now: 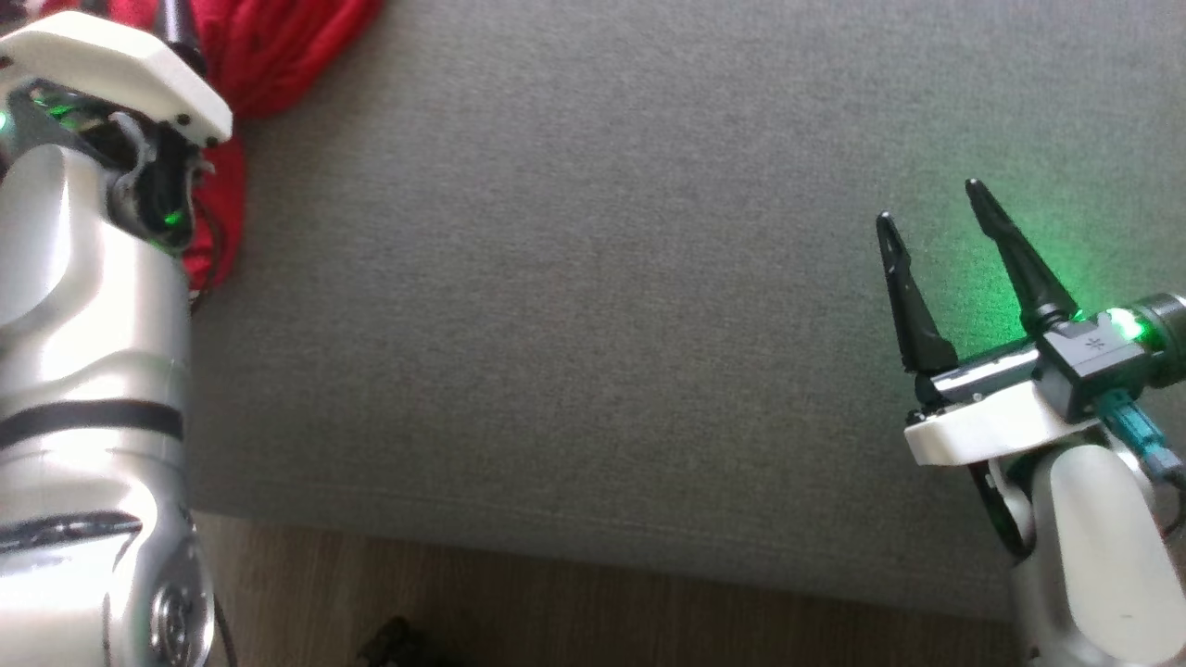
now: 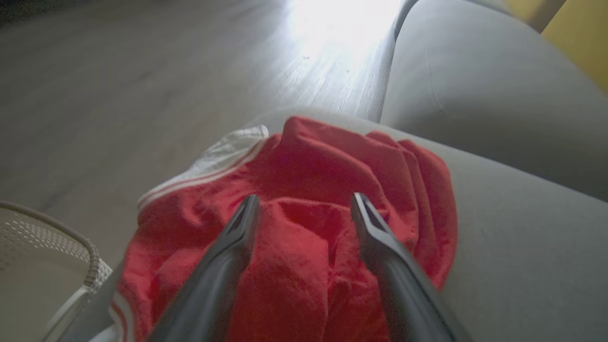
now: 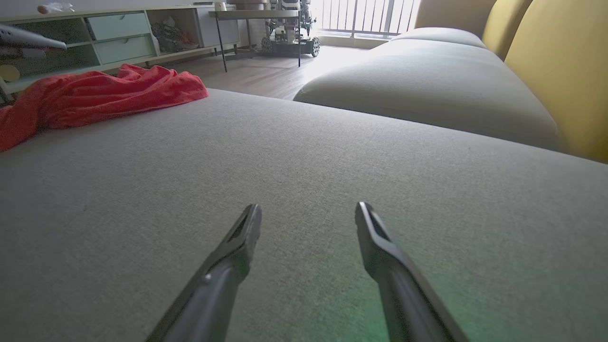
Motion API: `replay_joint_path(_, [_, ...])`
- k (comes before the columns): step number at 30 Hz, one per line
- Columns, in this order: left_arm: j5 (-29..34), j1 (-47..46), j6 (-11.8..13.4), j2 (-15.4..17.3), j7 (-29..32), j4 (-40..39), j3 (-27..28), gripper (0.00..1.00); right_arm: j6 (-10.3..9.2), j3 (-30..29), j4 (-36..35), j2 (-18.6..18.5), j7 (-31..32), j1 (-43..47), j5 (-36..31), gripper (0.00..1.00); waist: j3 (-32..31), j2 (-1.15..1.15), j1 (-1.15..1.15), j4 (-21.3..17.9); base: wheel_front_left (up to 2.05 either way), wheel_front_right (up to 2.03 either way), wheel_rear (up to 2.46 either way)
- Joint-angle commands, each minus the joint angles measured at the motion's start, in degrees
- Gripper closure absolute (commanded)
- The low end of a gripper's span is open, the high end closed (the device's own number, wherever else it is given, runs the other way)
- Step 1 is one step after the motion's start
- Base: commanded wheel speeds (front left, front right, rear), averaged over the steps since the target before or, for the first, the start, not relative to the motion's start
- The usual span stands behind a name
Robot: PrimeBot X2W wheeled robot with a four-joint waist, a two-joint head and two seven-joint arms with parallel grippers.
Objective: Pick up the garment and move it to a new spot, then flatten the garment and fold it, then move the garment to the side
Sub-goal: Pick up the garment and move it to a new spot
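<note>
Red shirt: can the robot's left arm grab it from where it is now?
Probably yes. The left gripper is open and pointing straight at the shirt, which lies bunched up right in front of its fingers. Nothing sits between them.

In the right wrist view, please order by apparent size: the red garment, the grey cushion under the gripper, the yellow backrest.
Largest: grey cushion.
Then yellow backrest and garment, which look about alike, so I do not rank them.
</note>
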Motion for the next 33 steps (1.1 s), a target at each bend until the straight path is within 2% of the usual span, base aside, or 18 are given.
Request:
replay_joint_path(1, [-0.19, -1.51, 0.46, 3.19, 1.23, 0.68, 1.12, 0.00, -0.02, 1.55, -2.25, -0.55, -0.52, -0.37, 0.30, 0.00, 1.55, 0.00, -0.01, -1.07, 0.00, 0.00, 0.00])
replay_joint_path(6, [-0.14, -4.73, -0.27, 2.76, 5.75, 9.31, -0.57, 0.00, -0.02, 1.33, -2.95, -0.93, -0.52, -0.88, 0.45, 0.00, 3.07, 0.00, -0.01, -1.59, 0.00, 0.00, 0.00])
replay_joint_path(10, [-0.17, -5.12, -0.80, 2.80, 6.52, 13.57, -1.44, 0.00, -0.02, 1.50, -3.03, -0.84, -0.52, -1.32, 0.59, 0.00, 3.41, 0.00, -0.01, -1.97, 0.00, 0.00, 0.00])
replay_joint_path(12, [-0.15, -5.06, -0.99, 3.02, 5.05, 14.54, -1.71, 0.00, -0.02, 1.54, -3.16, -0.70, -0.52, -1.50, 0.66, 0.00, 3.34, 0.00, -0.01, -2.00, 0.00, 0.00, 0.00])
replay_joint_path(13, [-0.09, -5.03, -1.13, 3.08, 3.65, 14.65, -1.91, 0.82, -0.02, 1.51, -3.25, -0.63, -0.52, -1.49, 0.65, 0.00, 3.22, 0.00, -0.01, -1.86, 0.00, 0.00, 0.00])
replay_joint_path(14, [-0.13, -5.01, -1.30, 3.21, 2.35, 14.82, -2.05, 1.00, -0.02, 1.47, -3.33, -0.59, -0.52, -1.42, 0.63, 0.00, 3.11, 0.00, -0.01, -1.67, 0.00, 0.00, 0.00])
replay_joint_path(22, [0.04, -5.05, -2.29, 3.83, -10.29, 13.41, -4.06, 1.00, -0.02, 1.36, -3.12, -0.58, -0.52, -0.86, 0.53, 0.00, 0.50, 0.00, -0.01, -0.12, 0.00, 0.00, 0.00])
replay_joint_path(25, [0.19, -4.63, -2.38, 4.38, -11.77, 11.55, -4.50, 1.00, -0.02, 1.42, -2.74, -0.31, -0.52, -0.67, 1.04, 0.00, -0.87, 0.00, -0.01, -0.05, 0.00, 0.00, 0.00])
replay_joint_path(27, [0.68, -3.69, -2.44, 5.03, -12.25, 8.44, -5.07, 1.00, -0.02, 1.31, -2.18, 0.07, -0.52, -0.45, 1.69, 0.00, -2.42, 0.00, -0.01, -0.11, 0.00, 0.00, 0.00])
replay_joint_path(33, [1.24, 3.38, -2.50, 6.08, -12.35, -10.21, -3.88, 1.00, -0.02, 1.56, -1.45, 0.87, -0.52, 0.31, 2.63, 0.00, -7.19, 0.00, -0.01, -0.94, 0.00, 0.00, 0.00])
